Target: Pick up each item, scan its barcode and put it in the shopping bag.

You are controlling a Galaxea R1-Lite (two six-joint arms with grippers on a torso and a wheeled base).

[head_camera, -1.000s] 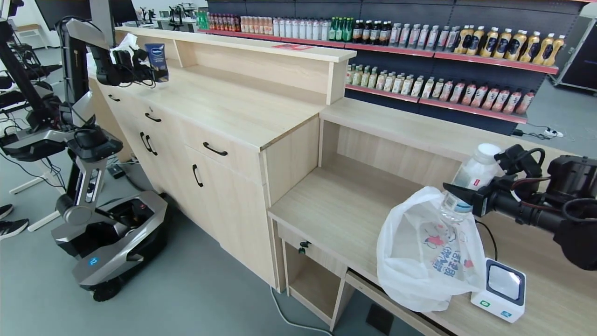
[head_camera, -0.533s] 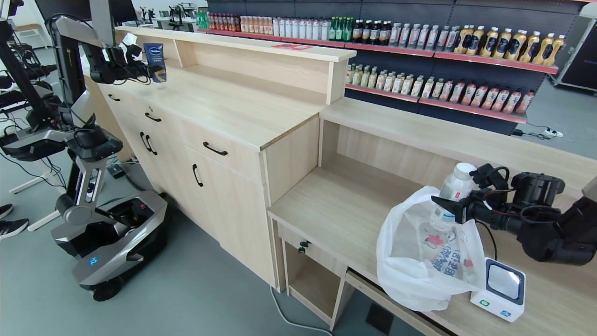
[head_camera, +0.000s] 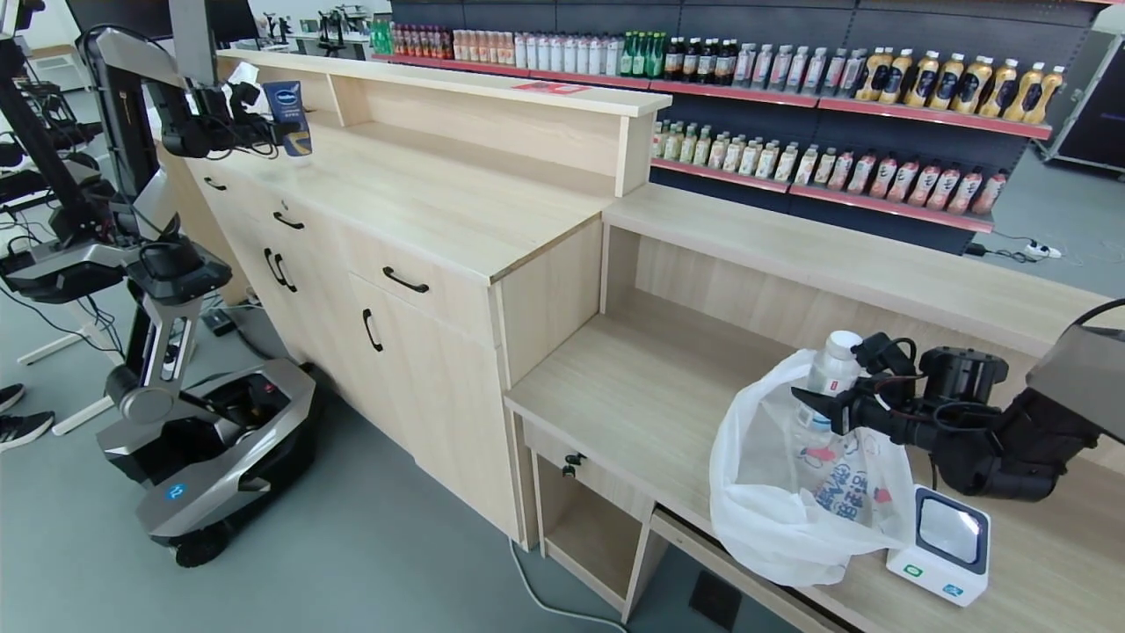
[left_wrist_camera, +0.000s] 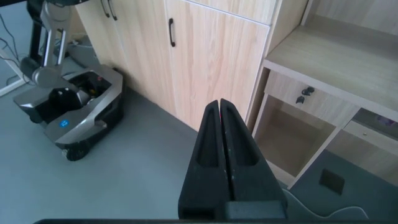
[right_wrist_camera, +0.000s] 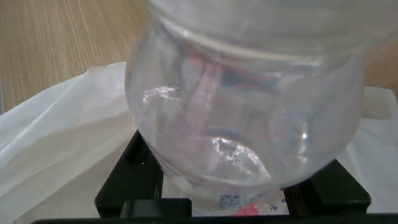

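Lowered — bottle [head_camera: 831, 362] into bag [head_camera: 773, 519], wooden counter [head_camera: 633, 387] (drink shelves [head_camera: 791, 88] behind)

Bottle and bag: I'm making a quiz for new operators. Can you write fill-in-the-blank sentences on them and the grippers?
1. The right gripper is shut on the ____.
2. The bottle has its lower end in the mouth of the white ____.
3. The scanner stands on the counter to the robot's ____ of the bag.
4. The left gripper is ____, holding nothing.
Missing words: bottle; bag; right; shut.
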